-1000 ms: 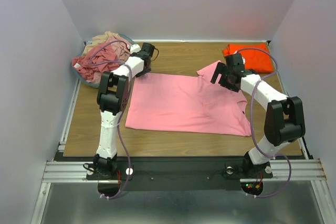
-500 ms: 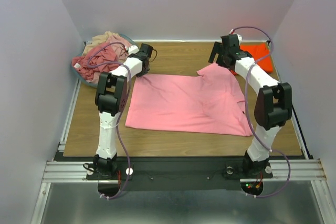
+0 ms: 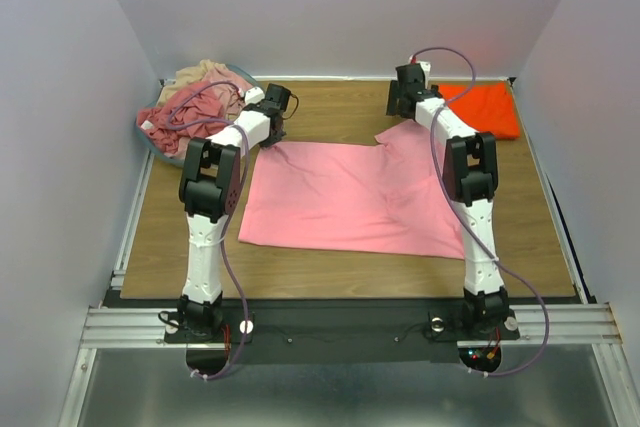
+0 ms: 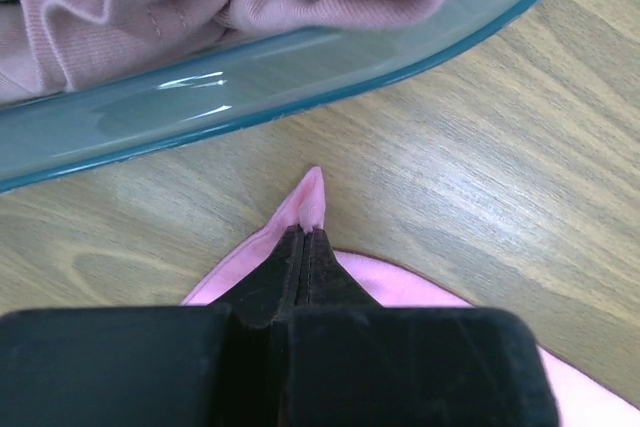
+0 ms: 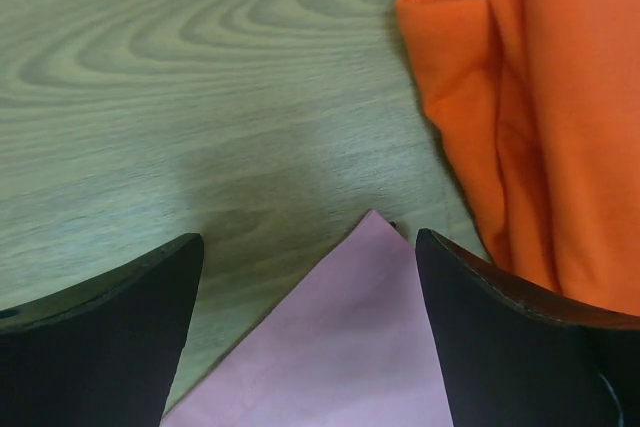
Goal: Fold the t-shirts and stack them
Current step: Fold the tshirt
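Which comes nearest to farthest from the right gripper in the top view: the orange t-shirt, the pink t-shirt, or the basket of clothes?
1. Pink t-shirt, its far corner directly below.
2. Orange t-shirt, just to the right.
3. Basket, far back-left.

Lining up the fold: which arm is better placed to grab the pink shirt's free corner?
Right. The right gripper is open astride that pink shirt corner, beside the orange shirt; the left gripper is shut on the other corner by the basket.
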`<state>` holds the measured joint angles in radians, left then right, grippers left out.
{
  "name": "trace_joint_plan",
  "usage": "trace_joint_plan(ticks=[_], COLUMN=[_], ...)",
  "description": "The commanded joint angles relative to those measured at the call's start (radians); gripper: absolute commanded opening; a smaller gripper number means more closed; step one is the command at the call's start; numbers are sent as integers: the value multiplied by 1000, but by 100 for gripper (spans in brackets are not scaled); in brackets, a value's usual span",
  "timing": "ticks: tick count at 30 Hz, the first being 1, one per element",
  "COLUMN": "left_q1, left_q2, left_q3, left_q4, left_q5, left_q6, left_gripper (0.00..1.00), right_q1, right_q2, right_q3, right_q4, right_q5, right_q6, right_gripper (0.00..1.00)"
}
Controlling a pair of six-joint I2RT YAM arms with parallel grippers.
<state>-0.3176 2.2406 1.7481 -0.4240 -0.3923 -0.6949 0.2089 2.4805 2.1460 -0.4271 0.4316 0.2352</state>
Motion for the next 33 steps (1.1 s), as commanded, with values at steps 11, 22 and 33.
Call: trace_joint_plan(ticks=[11, 22, 33], left_q1=[0, 0, -6], left_q2=[-53, -94, -150], left_q3=[-50, -104, -133], left_q4=[-29, 5, 28], left_q5=[46, 76, 87], left_q6=[5, -6, -12], left_gripper=[0, 0, 0], right_q1=[-5, -6, -5], right_q2=[-40, -109, -248], right_q3=[-116, -209, -267], right_q4=[21, 21, 50], right_q5=[91, 133, 147], right_q6=[88, 194, 194], right_gripper=[66, 31, 0])
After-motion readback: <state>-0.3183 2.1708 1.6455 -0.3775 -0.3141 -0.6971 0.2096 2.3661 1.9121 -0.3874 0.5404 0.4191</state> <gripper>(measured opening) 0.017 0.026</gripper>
